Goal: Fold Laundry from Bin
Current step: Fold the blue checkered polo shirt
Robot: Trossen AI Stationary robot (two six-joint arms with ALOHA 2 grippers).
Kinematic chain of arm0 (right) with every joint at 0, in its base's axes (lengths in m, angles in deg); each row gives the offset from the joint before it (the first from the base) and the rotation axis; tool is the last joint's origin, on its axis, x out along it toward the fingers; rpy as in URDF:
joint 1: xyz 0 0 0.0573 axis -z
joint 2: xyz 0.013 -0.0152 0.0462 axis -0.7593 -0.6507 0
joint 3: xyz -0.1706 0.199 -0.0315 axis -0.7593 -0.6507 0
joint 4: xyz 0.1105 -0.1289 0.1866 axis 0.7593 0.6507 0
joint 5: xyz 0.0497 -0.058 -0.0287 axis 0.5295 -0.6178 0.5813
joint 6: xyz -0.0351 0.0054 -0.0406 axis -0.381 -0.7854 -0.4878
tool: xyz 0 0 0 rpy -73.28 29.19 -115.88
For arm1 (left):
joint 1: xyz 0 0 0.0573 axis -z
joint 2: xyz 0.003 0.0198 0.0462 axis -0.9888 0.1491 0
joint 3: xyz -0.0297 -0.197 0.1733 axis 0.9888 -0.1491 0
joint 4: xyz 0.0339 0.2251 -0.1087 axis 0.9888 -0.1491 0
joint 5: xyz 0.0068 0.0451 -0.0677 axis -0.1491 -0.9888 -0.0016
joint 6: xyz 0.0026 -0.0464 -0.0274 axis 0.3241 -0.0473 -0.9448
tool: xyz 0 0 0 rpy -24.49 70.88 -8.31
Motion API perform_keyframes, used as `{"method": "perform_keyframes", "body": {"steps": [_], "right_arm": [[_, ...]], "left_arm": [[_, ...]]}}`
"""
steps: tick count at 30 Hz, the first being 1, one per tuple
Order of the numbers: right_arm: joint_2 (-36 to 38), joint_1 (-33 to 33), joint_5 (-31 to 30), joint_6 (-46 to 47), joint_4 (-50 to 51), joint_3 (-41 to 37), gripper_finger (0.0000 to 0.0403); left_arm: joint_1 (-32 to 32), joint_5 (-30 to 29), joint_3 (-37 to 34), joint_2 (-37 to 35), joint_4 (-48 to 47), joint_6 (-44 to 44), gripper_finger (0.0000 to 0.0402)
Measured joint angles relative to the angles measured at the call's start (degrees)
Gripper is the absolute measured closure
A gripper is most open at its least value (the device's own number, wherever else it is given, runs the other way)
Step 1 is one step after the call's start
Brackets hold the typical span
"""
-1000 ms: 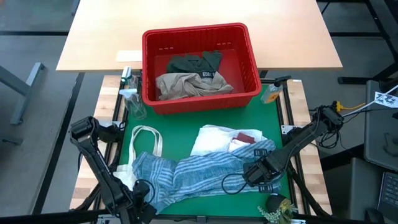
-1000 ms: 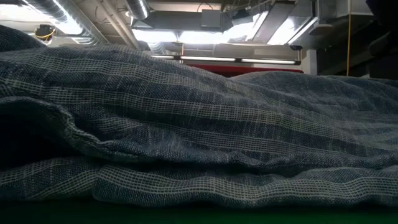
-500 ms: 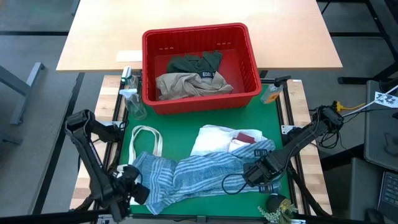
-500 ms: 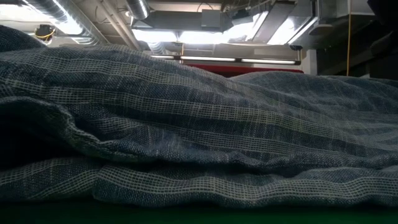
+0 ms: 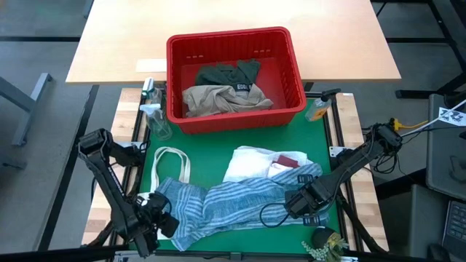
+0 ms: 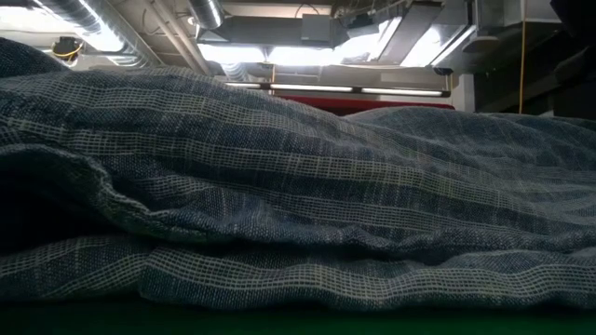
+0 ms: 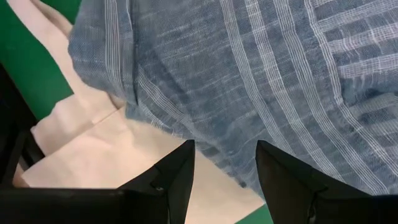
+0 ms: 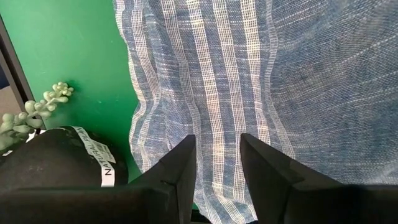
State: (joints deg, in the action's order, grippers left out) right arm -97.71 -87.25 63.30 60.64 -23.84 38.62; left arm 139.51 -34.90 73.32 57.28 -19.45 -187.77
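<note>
Clearly the step in hand is spreading one garment flat before any fold. From the high view, the long blue-and-white striped cloth garment (image 5: 240, 205) lies rumpled across the near edge of the green counter (image 5: 211, 142), with a white cloth piece (image 5: 251, 161) and a small maroon cloth piece (image 5: 289, 160) just behind it. The rectangular red plastic bin with slotted sides (image 5: 234, 78) stands at the far edge and holds a beige cloth garment (image 5: 222, 98) and a dark green cloth garment (image 5: 229, 73). The left tool (image 5: 162, 220) sits at the striped garment's left end, beside the flat white tote bag with handles (image 5: 171, 166); the right tool (image 5: 304, 204) sits at its right end.

The low view is filled by the striped garment's heaped folds (image 6: 298, 186), with only a strip of the red bin's rim (image 6: 372, 100) showing beyond; neither tool is visible.

The left wrist view shows the left tool (image 7: 225, 163) released, its fingers (image 7: 177, 171) parted just over the garment's hem (image 7: 249, 93), where that hem overlies the pale tote bag (image 7: 93, 155). Nothing is between the fingers.

The right wrist view shows the right tool (image 8: 217, 158) likewise released above the striped edge (image 8: 205, 81), near a small green plant sprig (image 8: 37, 106) on the counter.

The next move likely calls for each tool to drop and pinch only the striped cloth, the left one avoiding the tote beneath, then draw the ends apart to flatten it.
</note>
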Motion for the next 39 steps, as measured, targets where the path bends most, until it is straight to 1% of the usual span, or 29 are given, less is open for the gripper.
{"method": "perform_keyframes", "body": {"steps": [4, 8, 12, 14, 19, 24, 26, 28, 30, 33, 39], "right_arm": [[0.0, 0.0, 0.0, 0.0, 0.0, 0.0, 0.0276], [0.0, 0.0, 0.0, 0.1, 0.0, 0.0, 0.0276], [0.0, 0.0, 0.0, 0.1, 0.0, 0.0, 0.0276], [0.0, 0.0, 0.0, 0.1, 0.0, 0.0, 0.0276], [0.0, 0.0, 0.0, 0.1, 0.0, 0.0, 0.0276], [0.0, 0.0, 0.0, 0.1, 0.0, 0.0, 0.0276], [0.0, 0.0, 0.0, 0.1, 0.0, 0.0, 0.0276], [0.0, 0.0, 0.0, 0.1, 0.0, 0.0, 0.0276], [0.0, 0.0, 0.0, 0.1, 0.0, 0.0, 0.0276], [0.0, 0.0, 0.0, 0.1, -0.1, 0.0, 0.0276], [0.0, 0.0, 0.0, 0.1, -0.1, 0.0, 0.0276]], "left_arm": [[-0.2, 1.2, 0.0, 0.0, 0.1, 0.1, 0.0236], [-0.6, 6.8, -1.9, 0.0, 2.0, 0.1, 0.0235], [-2.1, 11.7, -6.0, 0.0, 5.1, -3.4, 0.0213], [-3.1, 12.5, -7.4, 0.1, 5.1, -4.6, 0.0204], [-4.2, 12.5, -7.6, 0.1, 7.3, -3.2, 0.0201], [-2.7, 12.3, -5.9, -0.5, 7.3, -3.4, 0.0211], [-1.7, 12.3, -4.8, -0.5, 7.0, -4.8, 0.0214], [-0.3, 10.5, -4.0, -0.6, 6.8, -7.5, 0.0216], [0.9, 7.0, -3.9, -0.6, 7.0, -10.2, 0.0217], [1.2, 3.2, -3.9, -0.2, 7.8, -10.4, 0.0218], [-0.5, 3.9, -5.9, 2.7, 7.7, -10.5, 0.0215]]}}
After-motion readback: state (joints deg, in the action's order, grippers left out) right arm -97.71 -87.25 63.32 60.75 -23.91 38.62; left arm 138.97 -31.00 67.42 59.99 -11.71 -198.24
